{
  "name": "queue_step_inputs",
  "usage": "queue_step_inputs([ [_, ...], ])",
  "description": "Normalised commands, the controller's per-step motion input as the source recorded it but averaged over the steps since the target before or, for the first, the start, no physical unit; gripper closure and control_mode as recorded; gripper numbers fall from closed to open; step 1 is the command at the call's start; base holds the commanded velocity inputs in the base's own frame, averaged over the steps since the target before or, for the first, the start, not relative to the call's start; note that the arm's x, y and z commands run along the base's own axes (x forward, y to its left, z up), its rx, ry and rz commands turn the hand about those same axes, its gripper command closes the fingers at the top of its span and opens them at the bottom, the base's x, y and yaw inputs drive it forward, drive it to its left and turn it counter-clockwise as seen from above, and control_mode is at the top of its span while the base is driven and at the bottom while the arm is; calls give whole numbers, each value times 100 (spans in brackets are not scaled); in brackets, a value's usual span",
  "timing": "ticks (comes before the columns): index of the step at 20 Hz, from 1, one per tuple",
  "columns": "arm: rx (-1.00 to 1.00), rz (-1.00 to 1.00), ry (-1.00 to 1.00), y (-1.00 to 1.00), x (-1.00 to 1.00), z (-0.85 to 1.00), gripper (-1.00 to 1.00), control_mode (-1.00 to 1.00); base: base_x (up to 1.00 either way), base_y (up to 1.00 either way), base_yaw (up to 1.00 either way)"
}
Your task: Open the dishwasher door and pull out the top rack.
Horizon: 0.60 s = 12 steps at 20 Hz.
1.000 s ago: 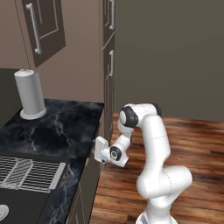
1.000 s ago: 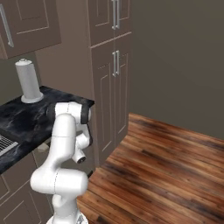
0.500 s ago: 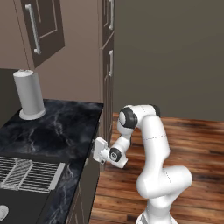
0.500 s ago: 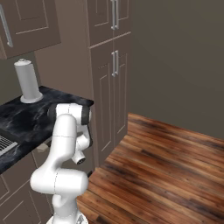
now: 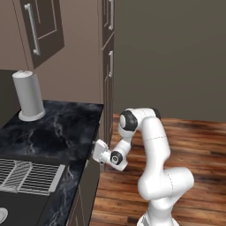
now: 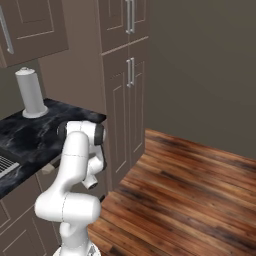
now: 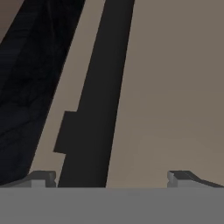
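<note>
Pincer spread wide, holding nothing, beside black counter edge; no readable writing.

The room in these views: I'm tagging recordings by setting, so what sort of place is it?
A rendered home kitchen, most likely: a black marble countertop, brown cabinet doors with silver handles, a paper towel roll and a wire drying mat by the counter's edge.

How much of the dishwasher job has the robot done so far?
Nothing looks done yet: no open door or pulled-out rack shows. Right now the gripper is open and empty, pushed in close to a brown panel just under the edge of the black counter. Opening the door and pulling out the top rack are both left.
</note>
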Motion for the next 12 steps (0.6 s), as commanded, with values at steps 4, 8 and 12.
queue_step_inputs([
  [4,0,0,-15,59,0,11,-100,-100,0,0,0],
  [8,0,0,-12,66,0,10,100,-100,0,0,0],
  [12,0,0,-11,49,-2,21,100,-100,0,0,0],
])
